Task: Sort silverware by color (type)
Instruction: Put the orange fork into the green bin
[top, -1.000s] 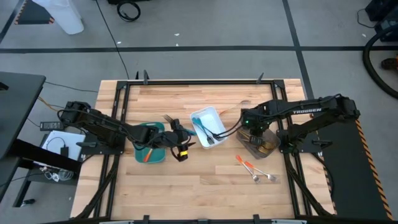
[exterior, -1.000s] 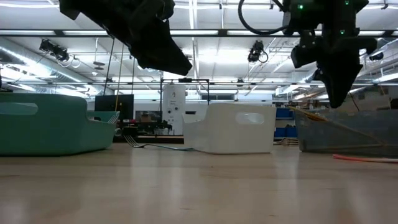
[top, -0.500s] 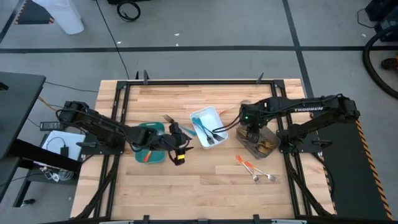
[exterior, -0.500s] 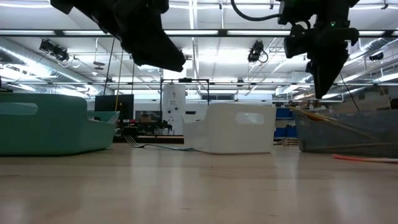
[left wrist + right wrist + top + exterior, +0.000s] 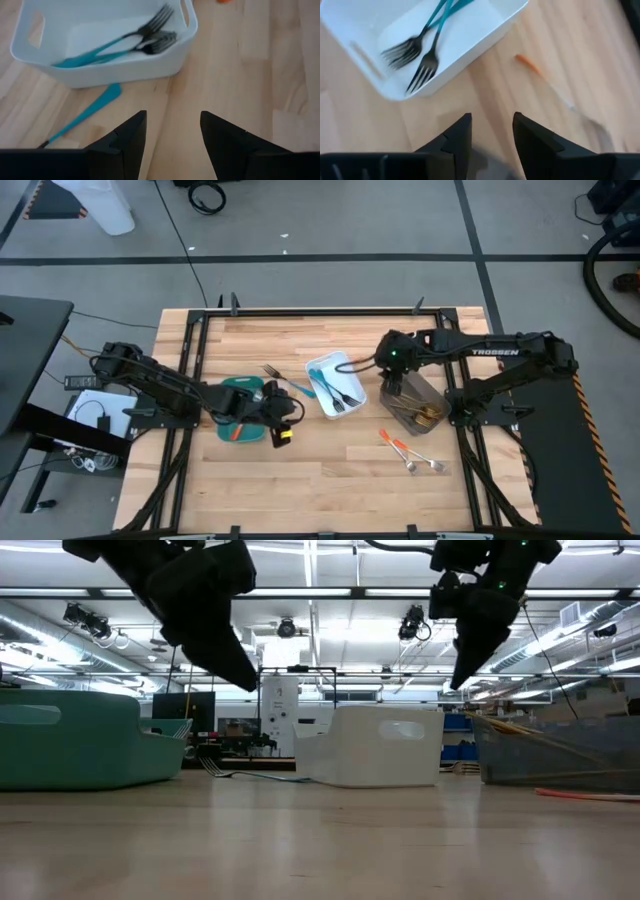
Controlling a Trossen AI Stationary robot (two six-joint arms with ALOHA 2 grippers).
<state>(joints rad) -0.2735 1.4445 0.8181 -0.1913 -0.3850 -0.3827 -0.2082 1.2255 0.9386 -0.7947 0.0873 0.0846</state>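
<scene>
Since a second ago, we have pulled the right tool (image 5: 392,358) back off the grey-brown tray (image 5: 412,407), where it hung low over the gold pieces (image 5: 428,418); it now sits higher, at the tray's far corner beside the white tray (image 5: 334,383). Our left tool (image 5: 277,413) has slid a little toward the teal tray (image 5: 240,410) and nearer the desk's (image 5: 330,480) front edge.

Both tools are empty. The left tool's fingers (image 5: 127,137) stand about half open. The right tool's fingers (image 5: 457,137) are parted with bare wood between them, holding nothing.

We judge the step in hand to be fetching the next stray piece. To do it well, we should bring a tool down squarely over a handle, straddle it across its width, and close low against the wood so the thin stem does not slip out.

One blue-handled piece (image 5: 85,112) lies on the desk just beside the white tray, near the left tool and slightly off to the side of its fingers. Blue-handled forks (image 5: 422,47) already rest in the white tray. Two orange-handled pieces (image 5: 408,453) lie on the desk in front of the grey-brown tray, well apart from the right tool. One orange piece (image 5: 237,430) shows in the teal tray.
</scene>
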